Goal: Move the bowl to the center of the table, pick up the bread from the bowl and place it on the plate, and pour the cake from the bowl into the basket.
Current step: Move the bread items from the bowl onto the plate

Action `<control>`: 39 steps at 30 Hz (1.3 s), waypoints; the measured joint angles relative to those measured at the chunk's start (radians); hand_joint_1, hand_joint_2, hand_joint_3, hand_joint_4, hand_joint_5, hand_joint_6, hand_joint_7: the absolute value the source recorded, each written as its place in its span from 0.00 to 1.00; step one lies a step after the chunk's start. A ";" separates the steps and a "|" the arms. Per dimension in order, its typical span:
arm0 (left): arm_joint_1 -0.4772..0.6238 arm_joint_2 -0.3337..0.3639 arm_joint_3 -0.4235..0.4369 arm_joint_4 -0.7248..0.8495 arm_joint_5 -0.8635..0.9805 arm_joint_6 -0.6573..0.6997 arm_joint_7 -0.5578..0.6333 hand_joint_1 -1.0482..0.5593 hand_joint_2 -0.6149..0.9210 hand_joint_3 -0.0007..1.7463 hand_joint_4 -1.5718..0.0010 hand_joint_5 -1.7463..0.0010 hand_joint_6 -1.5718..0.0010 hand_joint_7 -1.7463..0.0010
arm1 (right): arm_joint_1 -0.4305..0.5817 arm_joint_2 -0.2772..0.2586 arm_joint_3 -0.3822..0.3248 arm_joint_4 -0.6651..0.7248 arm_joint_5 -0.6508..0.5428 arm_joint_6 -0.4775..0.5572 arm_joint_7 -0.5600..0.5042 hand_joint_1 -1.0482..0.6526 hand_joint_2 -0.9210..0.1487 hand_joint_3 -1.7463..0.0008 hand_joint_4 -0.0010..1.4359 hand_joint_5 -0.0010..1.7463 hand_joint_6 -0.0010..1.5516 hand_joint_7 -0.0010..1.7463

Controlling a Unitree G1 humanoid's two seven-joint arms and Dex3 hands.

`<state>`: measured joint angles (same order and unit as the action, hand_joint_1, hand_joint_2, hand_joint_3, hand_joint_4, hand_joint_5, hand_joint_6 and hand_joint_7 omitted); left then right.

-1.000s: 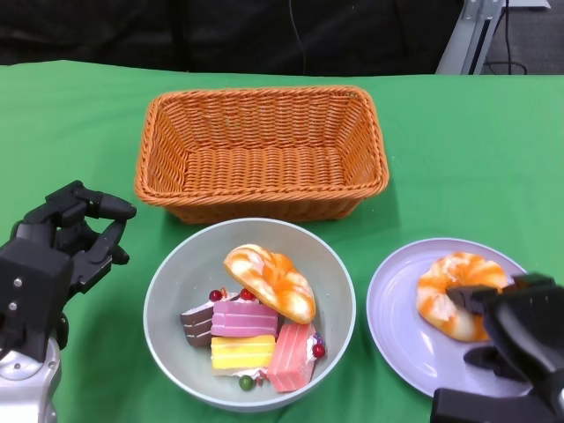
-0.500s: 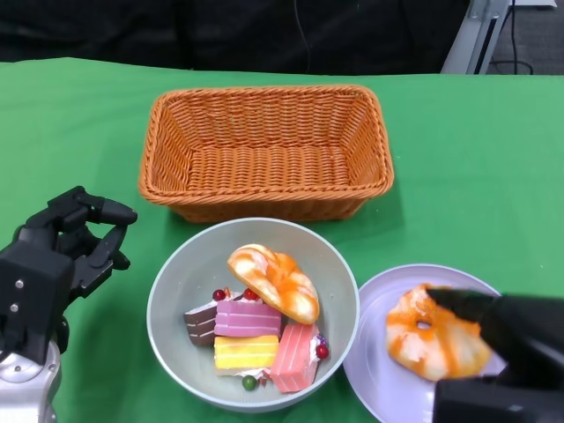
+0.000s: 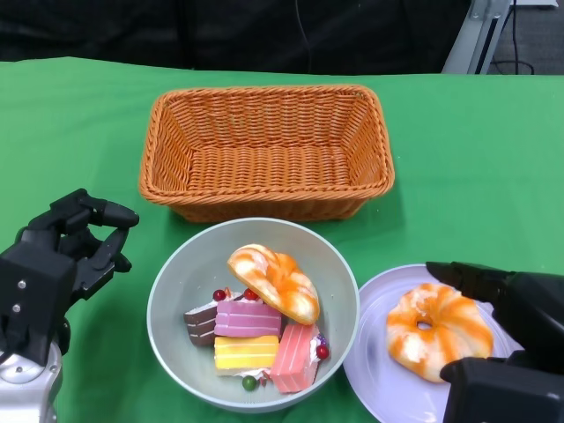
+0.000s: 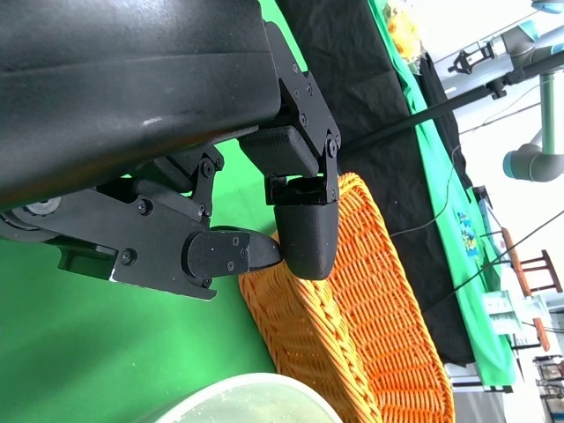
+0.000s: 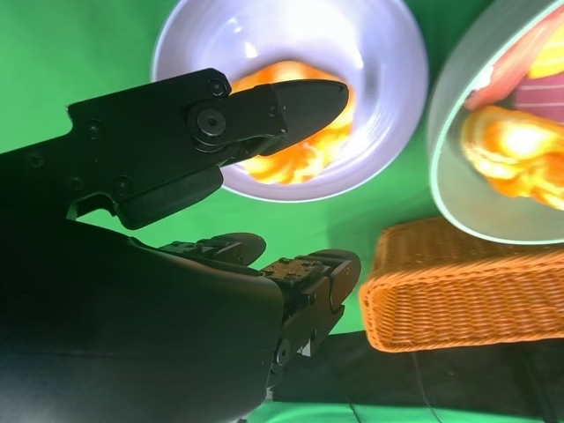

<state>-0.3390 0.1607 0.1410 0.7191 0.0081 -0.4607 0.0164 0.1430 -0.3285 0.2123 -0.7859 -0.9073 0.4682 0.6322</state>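
The grey bowl (image 3: 176, 275) stands in front of the basket (image 3: 264, 93), near the table's middle. It holds an orange-glazed bread (image 3: 273, 282) lying on pink, yellow and chocolate cake slices (image 3: 247, 335). To its right, a second glazed bread ring (image 3: 439, 330) lies on the lilac plate (image 3: 374, 352). My right hand (image 3: 515, 330) hovers over the plate's right side with its fingers spread, one at each side of the ring, and holds nothing. The right wrist view shows a finger above that bread (image 5: 300, 163) on the plate (image 5: 379, 53). Left of the bowl, my left hand (image 3: 57, 260) is empty, its fingers bent and closed.
The empty orange wicker basket (image 4: 370, 291) sits behind the bowl, its near wall close to the bowl's rim. Green cloth covers the table, with bare cloth at the far left and far right. Black drapes hang beyond the far edge.
The plate with its bread ring has slid nearer and towards the bowl. My right hand, which covered part of the ring half a second ago, has drawn back off it. The left hand has barely moved.
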 measured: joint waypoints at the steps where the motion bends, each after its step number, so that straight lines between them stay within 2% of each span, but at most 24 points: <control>1: 0.000 0.000 0.000 -0.001 0.000 0.000 0.000 0.58 1.00 0.22 0.49 0.19 0.51 0.34 | 0.010 0.023 -0.007 -0.004 0.030 -0.022 -0.042 0.21 0.00 0.93 0.29 0.04 0.27 0.03; 5: 0.000 0.000 -0.002 0.000 0.001 0.000 0.000 0.58 1.00 0.22 0.49 0.19 0.51 0.34 | 0.032 0.093 -0.019 -0.025 0.137 -0.131 -0.189 0.20 0.00 0.93 0.37 0.06 0.30 0.03; 9: -0.001 0.001 -0.001 0.002 -0.001 0.001 0.000 0.59 1.00 0.22 0.49 0.19 0.51 0.33 | 0.032 0.133 0.018 -0.046 0.147 -0.174 -0.234 0.19 0.00 0.94 0.40 0.07 0.31 0.03; 13: -0.008 0.002 -0.002 0.009 0.000 0.002 0.000 0.59 1.00 0.22 0.49 0.19 0.51 0.33 | -0.032 0.193 0.145 -0.056 0.077 -0.170 -0.221 0.18 0.00 0.95 0.41 0.06 0.32 0.02; 18: -0.010 0.002 -0.005 0.008 0.001 0.004 0.001 0.58 1.00 0.22 0.49 0.19 0.52 0.34 | -0.128 0.278 0.272 0.008 -0.047 -0.150 -0.203 0.17 0.00 0.96 0.40 0.05 0.30 0.01; 24: -0.010 0.002 -0.008 0.006 0.020 0.004 0.010 0.58 1.00 0.22 0.49 0.19 0.52 0.35 | -0.194 0.366 0.365 0.134 -0.135 -0.111 -0.175 0.16 0.00 0.94 0.39 0.03 0.29 0.00; 31: -0.011 0.002 0.002 0.005 0.016 0.008 0.011 0.59 1.00 0.22 0.49 0.20 0.51 0.35 | -0.265 0.387 0.405 0.409 -0.195 -0.123 -0.304 0.17 0.00 0.92 0.37 0.02 0.29 0.00; 35: -0.011 0.002 0.005 0.005 0.016 0.008 0.011 0.59 1.00 0.22 0.49 0.20 0.51 0.36 | -0.293 0.387 0.413 0.494 -0.207 -0.127 -0.360 0.18 0.00 0.92 0.38 0.02 0.29 0.00; 39: -0.011 0.001 0.005 0.004 0.016 0.009 0.011 0.58 1.00 0.22 0.49 0.20 0.51 0.35 | -0.335 0.383 0.428 0.631 -0.259 -0.125 -0.455 0.19 0.00 0.91 0.33 0.00 0.26 0.00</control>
<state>-0.3502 0.1622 0.1460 0.7229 0.0244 -0.4521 0.0271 -0.1920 0.0549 0.6401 -0.1547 -1.1662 0.3432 0.1769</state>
